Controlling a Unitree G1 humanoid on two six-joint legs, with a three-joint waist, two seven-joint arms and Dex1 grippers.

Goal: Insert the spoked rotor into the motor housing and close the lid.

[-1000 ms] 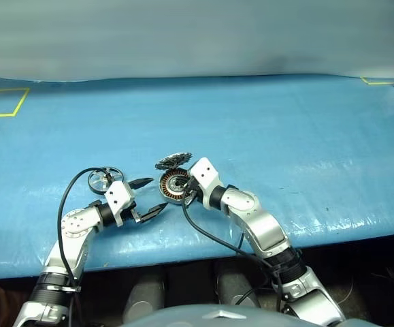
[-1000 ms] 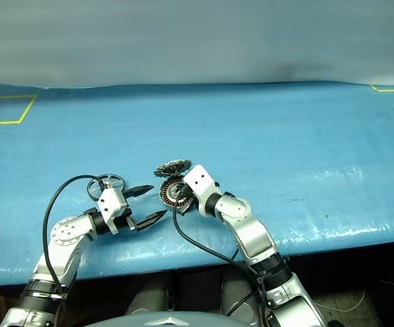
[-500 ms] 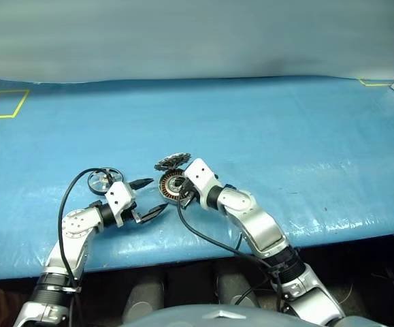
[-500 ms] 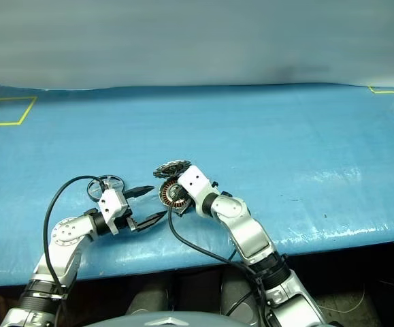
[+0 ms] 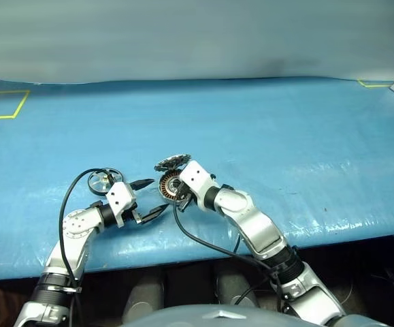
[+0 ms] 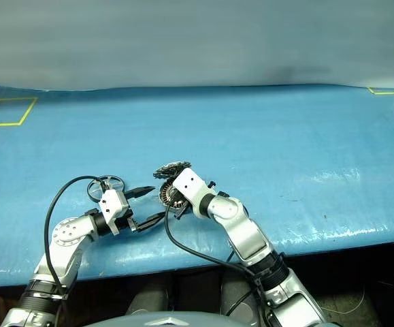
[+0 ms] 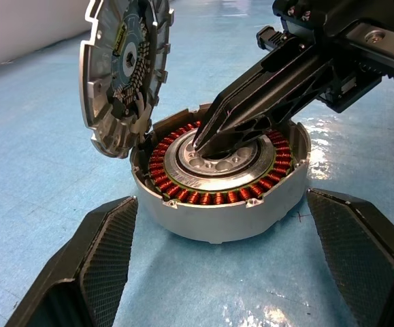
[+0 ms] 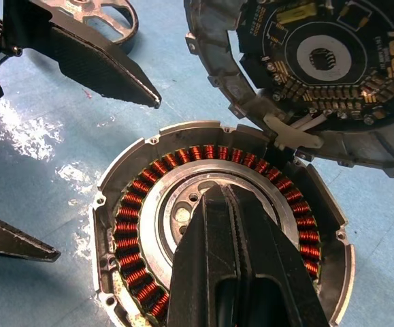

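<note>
A blue table (image 5: 285,136) carries everything, with yellow tape outlines near its far left (image 5: 3,103) and far right corners (image 5: 375,83). The two robot arms reach in over the near edge, one on each side of the middle. The motor housing (image 7: 220,178), a round grey shell with a ring of copper windings around a silver hub, sits flat on the table close to that near edge. Its lid (image 7: 123,71), a round metal plate with a notched rim and a circuit board on its inner face, stands tilted open at the housing's far rim, joined to it by short pale wires (image 8: 293,129). The spoked rotor (image 5: 103,181), a silvery wheel with open spokes, lies on the table just behind the left arm's wrist, well apart from the housing and not yet inserted; a black cable passes above it. The right gripper (image 7: 207,142) has its two black fingers pressed together, and their tips rest on the silver hub in the middle of the housing, holding nothing. The left gripper (image 5: 149,197) hangs just left of the housing with its fingers (image 7: 94,259) spread wide, both pointing toward the shell without touching it, and empty.
</note>
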